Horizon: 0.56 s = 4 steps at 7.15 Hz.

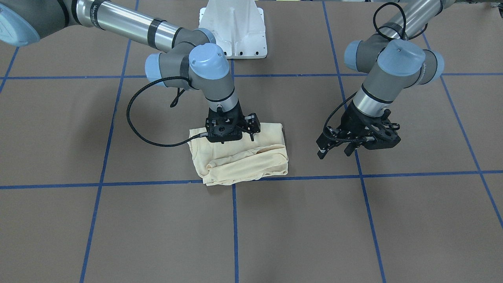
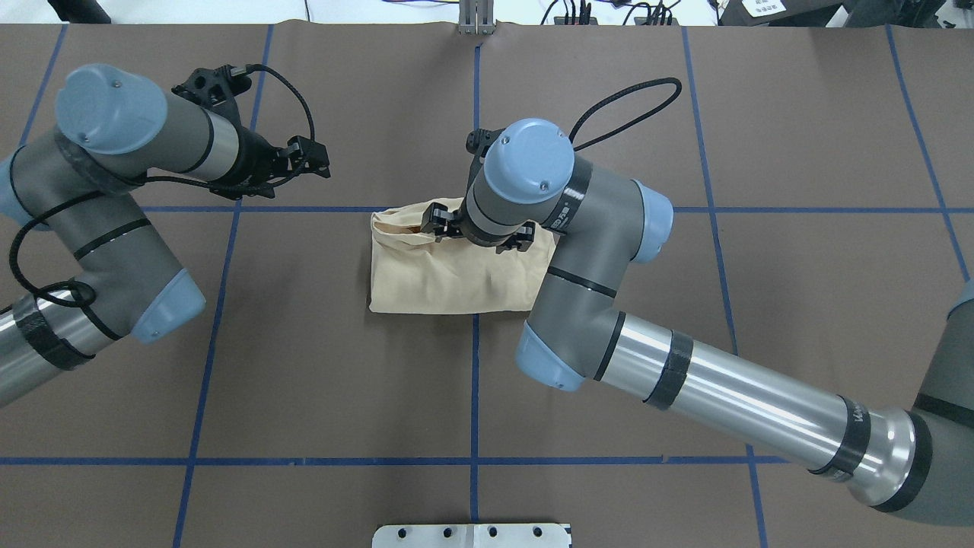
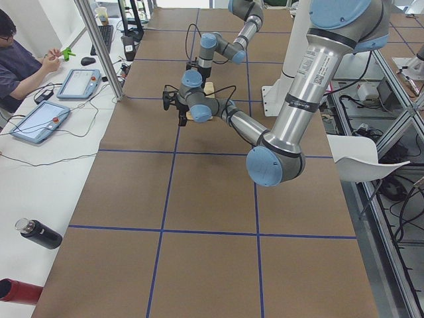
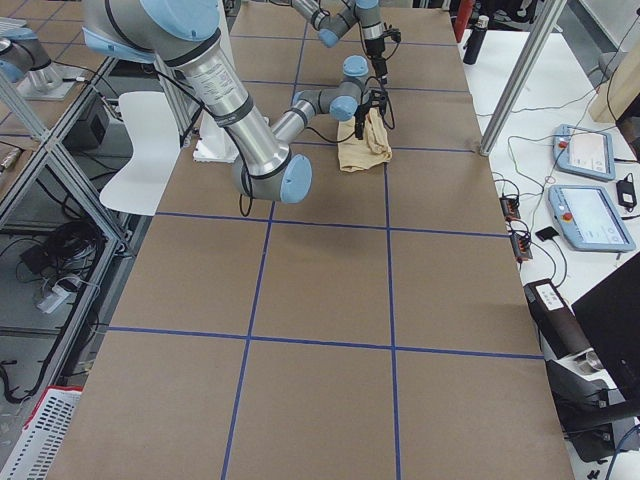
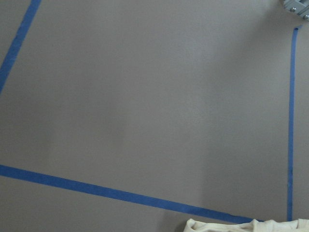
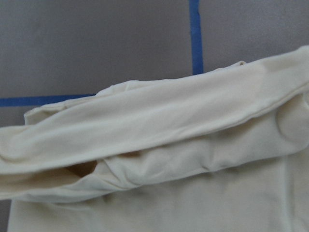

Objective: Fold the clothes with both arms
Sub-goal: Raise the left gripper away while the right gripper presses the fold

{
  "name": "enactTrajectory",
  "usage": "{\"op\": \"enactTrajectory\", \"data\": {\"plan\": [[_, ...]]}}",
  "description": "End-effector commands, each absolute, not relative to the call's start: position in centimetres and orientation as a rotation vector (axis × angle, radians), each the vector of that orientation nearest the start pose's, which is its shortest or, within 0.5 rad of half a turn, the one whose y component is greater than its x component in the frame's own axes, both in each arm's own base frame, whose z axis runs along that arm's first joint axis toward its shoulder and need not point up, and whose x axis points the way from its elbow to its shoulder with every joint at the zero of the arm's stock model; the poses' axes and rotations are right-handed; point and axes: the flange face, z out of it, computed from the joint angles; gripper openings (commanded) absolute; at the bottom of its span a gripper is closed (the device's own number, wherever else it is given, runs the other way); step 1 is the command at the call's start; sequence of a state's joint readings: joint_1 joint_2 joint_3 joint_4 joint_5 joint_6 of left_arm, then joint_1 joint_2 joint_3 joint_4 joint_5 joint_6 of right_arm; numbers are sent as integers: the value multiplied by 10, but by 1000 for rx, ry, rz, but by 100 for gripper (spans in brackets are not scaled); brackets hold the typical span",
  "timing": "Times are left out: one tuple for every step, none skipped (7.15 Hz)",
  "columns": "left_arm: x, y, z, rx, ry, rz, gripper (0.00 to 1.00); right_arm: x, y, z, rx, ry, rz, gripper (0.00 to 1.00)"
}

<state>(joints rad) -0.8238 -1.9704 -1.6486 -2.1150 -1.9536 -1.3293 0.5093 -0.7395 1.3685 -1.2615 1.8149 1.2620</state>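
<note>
The T-shirt (image 1: pixel 243 161) lies folded into a compact pale cream rectangle at the middle of the brown table (image 1: pixel 157 228). It straddles the central line of the blue tape grid (image 1: pixel 235 220), and its far edge – the one away from the robot – sits right along a cross line. A thick, rolled fold runs along that far edge, and the near part lies flatter and smoother.

The right gripper (image 1: pixel 235 133) points straight down over the shirt's far half, a little above the cloth. Its fingertips are partly hidden under the wrist and gripper body in both table views, and the right wrist view shows only cloth at close range, but they are spread and do not touch it.

The left gripper (image 1: pixel 334 154) hangs over bare table well to the left of the shirt – its two fingers (image 1: pixel 349 149) apart, angled down and toward the far side, with nothing between them.

The white pedestal base (image 1: pixel 234 29) stands at the near edge of the table, in line with the shirt. In the exterior left view a seated person (image 3: pixel 20 59) is at a side bench beyond the table's far edge.
</note>
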Motion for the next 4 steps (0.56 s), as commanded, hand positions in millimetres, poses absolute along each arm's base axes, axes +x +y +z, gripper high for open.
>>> {"op": "enactTrajectory", "data": {"plan": [[359,-540,341,218,1043,-335,99,-648,-478,194,232,-857,-27,98],[359,-540,343,217,1041,-337,99,-663,-493,188,251,-821,-22,98],[356,-541,349,213,1032,-342,99,-664,-505,182,288,-803,-30,98],[356,-541,352,213,1031,-342,99,-659,-527,171,302,-794,-14,97]]}}
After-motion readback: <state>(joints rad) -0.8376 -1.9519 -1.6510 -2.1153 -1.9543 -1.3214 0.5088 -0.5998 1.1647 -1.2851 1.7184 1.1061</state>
